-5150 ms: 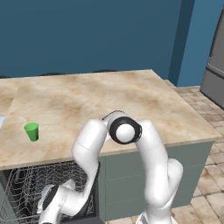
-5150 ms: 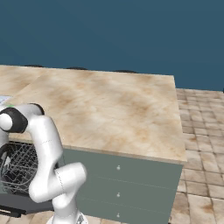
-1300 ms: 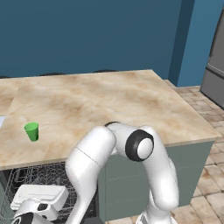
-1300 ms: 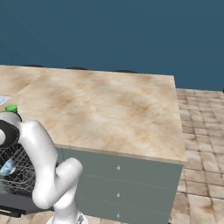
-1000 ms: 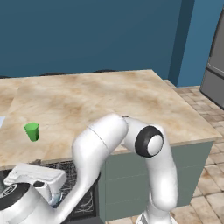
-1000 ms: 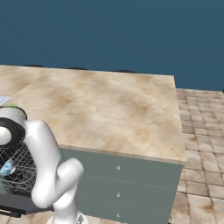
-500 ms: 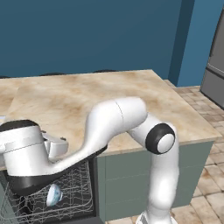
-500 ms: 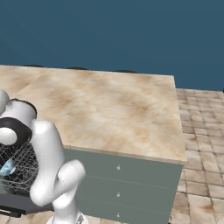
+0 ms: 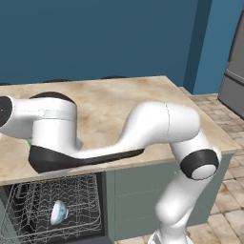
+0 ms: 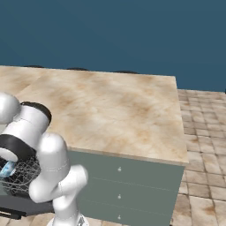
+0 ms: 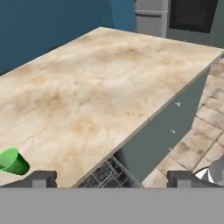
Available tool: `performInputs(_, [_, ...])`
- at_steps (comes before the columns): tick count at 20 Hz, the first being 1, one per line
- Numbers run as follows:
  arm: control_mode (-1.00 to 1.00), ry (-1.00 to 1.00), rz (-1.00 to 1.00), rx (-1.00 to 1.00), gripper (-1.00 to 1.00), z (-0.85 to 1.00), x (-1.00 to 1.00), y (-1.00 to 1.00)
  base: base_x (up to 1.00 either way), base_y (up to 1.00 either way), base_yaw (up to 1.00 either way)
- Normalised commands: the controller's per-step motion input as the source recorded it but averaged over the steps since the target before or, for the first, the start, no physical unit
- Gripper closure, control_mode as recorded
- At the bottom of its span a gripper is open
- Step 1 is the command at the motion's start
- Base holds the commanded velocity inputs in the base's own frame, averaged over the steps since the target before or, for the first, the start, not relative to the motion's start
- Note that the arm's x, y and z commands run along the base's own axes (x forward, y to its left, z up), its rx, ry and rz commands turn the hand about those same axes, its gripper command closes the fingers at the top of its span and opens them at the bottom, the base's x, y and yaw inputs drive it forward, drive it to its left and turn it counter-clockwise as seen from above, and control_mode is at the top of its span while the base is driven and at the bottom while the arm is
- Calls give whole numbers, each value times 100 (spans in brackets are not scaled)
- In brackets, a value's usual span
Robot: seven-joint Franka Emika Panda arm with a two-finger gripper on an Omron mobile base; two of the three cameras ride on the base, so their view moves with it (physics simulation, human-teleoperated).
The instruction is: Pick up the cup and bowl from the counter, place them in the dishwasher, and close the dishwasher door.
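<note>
The pale blue-white bowl point(image 9: 58, 212) lies on its side in the dishwasher's silver wire rack point(image 9: 81, 200), under the counter's front edge. A sliver of the bowl point(image 10: 6, 169) also shows in the rack point(image 10: 20, 177) in the right base view. The green cup point(image 11: 13, 161) stands on the beige marbled counter point(image 11: 96, 83), at the lower left of the hand view. My gripper point(image 11: 111, 179) hovers above the counter's edge, open, fingertips point(image 11: 42, 178) wide apart with nothing between them. In the left base view my arm covers the cup except for a green sliver point(image 9: 29, 142). The dark dishwasher door point(image 10: 22, 206) lies folded down below the rack.
Grey-green cabinet drawers point(image 10: 128, 190) run along the counter's front to the right of the dishwasher. My bulky white forearm point(image 9: 52, 128) stretches across the counter's left front. A steel appliance point(image 9: 233, 71) stands at the far right, over tiled floor point(image 10: 203, 176).
My arm has risen out of the dishwasher rack and swung up over the counter's left front edge. The bowl stays behind in the rack, and the arm now covers the cup.
</note>
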Motion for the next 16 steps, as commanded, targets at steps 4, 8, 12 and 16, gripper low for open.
performInputs(4, [-100, 7, 16, 14, -100, -4, 21, -36, 0, 0, 0])
performInputs(8, [-100, 11, 25, 3, -100, -9, 37, -43, 0, 0, 0])
performInputs(12, [-100, 14, 32, 0, -100, -5, 48, -35, 0, 0, 0])
performInputs(16, [-100, 19, 29, 0, -100, -4, 77, -6, 0, 0, 0])
